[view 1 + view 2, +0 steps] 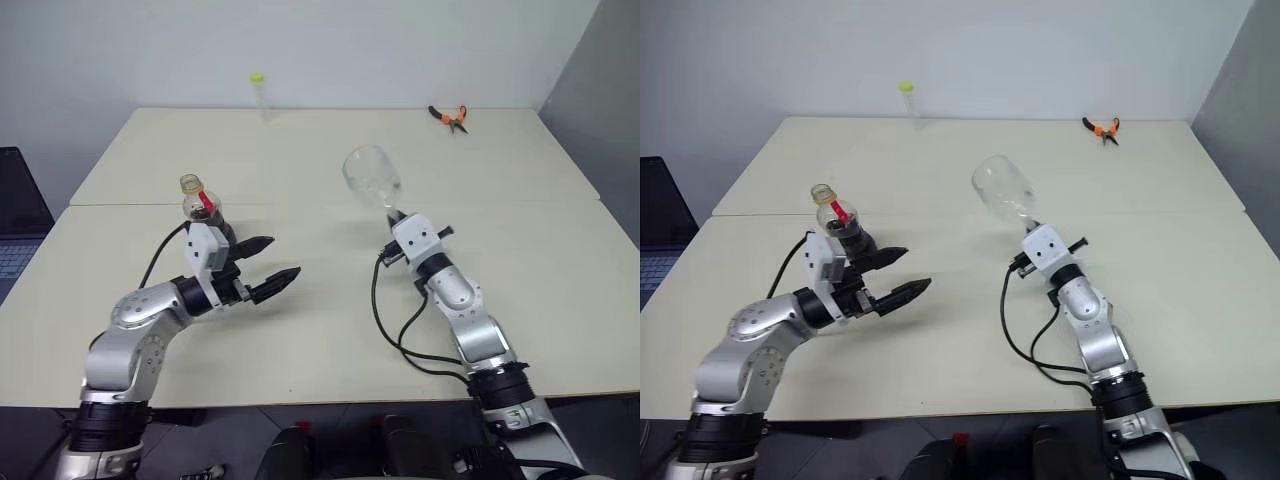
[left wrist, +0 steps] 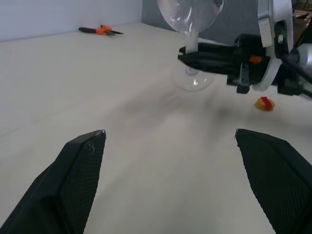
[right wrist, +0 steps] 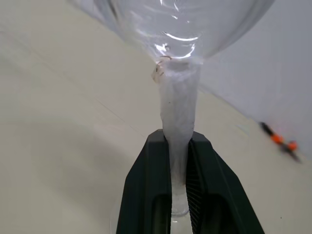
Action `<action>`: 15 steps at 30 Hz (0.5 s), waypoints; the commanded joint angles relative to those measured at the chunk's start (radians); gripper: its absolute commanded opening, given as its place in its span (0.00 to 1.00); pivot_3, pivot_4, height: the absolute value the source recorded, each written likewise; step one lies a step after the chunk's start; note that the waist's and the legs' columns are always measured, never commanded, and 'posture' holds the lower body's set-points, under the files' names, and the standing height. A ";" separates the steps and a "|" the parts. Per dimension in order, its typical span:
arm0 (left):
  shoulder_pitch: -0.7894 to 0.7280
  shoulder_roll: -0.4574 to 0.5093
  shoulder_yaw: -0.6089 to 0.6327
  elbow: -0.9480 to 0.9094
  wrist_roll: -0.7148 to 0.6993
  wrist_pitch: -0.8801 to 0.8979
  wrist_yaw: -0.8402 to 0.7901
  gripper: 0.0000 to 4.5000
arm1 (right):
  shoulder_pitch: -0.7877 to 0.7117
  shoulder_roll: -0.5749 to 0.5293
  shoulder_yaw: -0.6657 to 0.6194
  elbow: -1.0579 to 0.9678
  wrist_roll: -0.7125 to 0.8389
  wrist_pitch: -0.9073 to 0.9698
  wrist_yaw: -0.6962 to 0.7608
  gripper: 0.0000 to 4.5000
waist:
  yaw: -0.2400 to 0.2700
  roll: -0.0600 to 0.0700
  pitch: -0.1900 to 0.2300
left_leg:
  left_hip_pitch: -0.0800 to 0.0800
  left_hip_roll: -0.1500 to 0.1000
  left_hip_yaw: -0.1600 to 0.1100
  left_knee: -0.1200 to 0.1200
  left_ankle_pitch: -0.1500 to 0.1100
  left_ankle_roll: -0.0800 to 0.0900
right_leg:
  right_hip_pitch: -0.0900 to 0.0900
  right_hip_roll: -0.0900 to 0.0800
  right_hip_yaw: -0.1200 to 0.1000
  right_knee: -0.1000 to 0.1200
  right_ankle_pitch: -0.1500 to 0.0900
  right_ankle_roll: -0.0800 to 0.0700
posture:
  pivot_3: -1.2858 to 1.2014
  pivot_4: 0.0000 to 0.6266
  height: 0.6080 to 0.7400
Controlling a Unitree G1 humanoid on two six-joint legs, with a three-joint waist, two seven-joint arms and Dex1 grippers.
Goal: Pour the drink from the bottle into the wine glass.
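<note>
- Glass (image 1: 372, 177) was pinched by its stem in the right end effector (image 3: 179, 161), tilted, above the surface (image 1: 330, 330).
- Bottle (image 1: 203, 208) stood just behind the spread, empty left end effector (image 1: 266, 265).
- Risk: the thin stem could slip or twist between the fingers (image 3: 146, 195), dropping the glass.

— What does the wine glass (image 1: 371, 176) look like to you?
— Clear and glossy, with bright glints on the bowl; the stem looks frosted or wrapped where the right gripper (image 3: 179, 183) pinches it between smooth, matt black plastic fingers.
— And left of the glass?
— You see the bottle (image 1: 837, 221), thin clear plastic, shiny, with a red label. The left gripper (image 2: 183, 161) has fingertips (image 2: 83, 161) with a fine, rough mesh texture.
— The table (image 1: 300, 330) under the glass?
— Matt, smooth, pale cream. The arm casings look like brushed silver metal with white plastic.
</note>
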 commanded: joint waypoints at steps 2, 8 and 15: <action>0.022 0.049 0.059 -0.107 -0.084 0.054 -0.020 1.00 | -0.046 0.075 -0.055 0.145 0.180 -0.137 0.076 0.03 | 0.004 0.000 0.000 | 0.000 -0.001 0.000 0.000 0.000 0.000 | 0.000 0.000 0.000 0.000 0.000 0.000 | 0.52 0.24 1.00; 0.022 0.072 0.101 -0.119 -0.111 0.068 -0.008 1.00 | -0.132 0.138 -0.073 0.385 0.253 -0.288 0.152 0.03 | 0.000 0.002 0.001 | 0.000 -0.001 0.000 0.000 0.002 -0.003 | 0.000 0.000 0.000 0.000 0.000 0.000 | 0.52 0.24 1.00; 0.016 0.084 0.115 -0.113 -0.122 0.075 -0.005 1.00 | -0.203 0.172 -0.074 0.570 0.252 -0.395 0.177 0.03 | -0.003 0.002 0.002 | 0.000 0.000 0.000 0.000 0.002 -0.003 | 0.000 0.001 0.000 0.000 0.000 0.000 | 0.52 0.24 1.00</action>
